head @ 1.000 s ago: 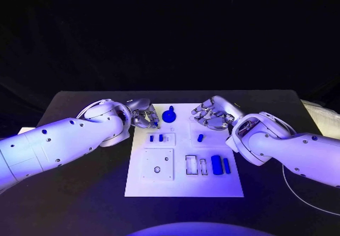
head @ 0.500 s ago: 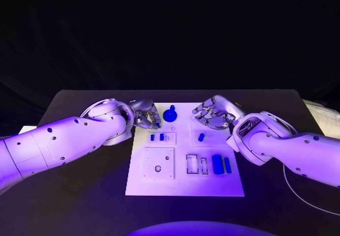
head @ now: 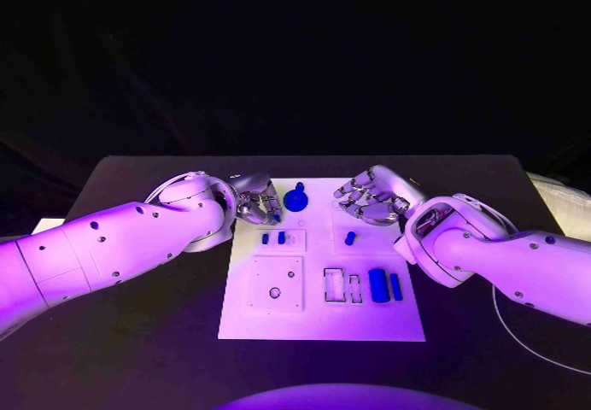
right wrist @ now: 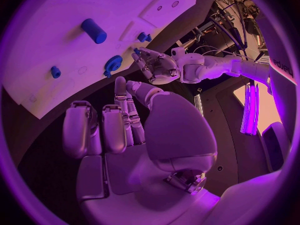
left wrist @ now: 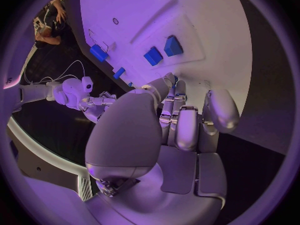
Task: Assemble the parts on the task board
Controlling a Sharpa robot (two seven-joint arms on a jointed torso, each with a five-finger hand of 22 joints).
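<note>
Nearest me, at six o'clock on the task board (head: pixel 247 320), two blue bars (head: pixel 378 285) lie beside empty slots; nothing there has shifted. Mid-board, two small blue blocks (head: pixel 273 238) sit at nine o'clock and a short peg (head: pixel 348 238) at three. Farther back, the left hand (head: pixel 256 203) has crept slightly inward along the board's left edge, fingers curled together and holding a small blue piece at their tips. The right hand (head: pixel 367 196) hangs unmoved at one o'clock, fingers loosely curled and empty. The round blue part (head: pixel 295 200) at twelve stands untouched between them, so I'd judge assembly hasn't advanced.
</note>
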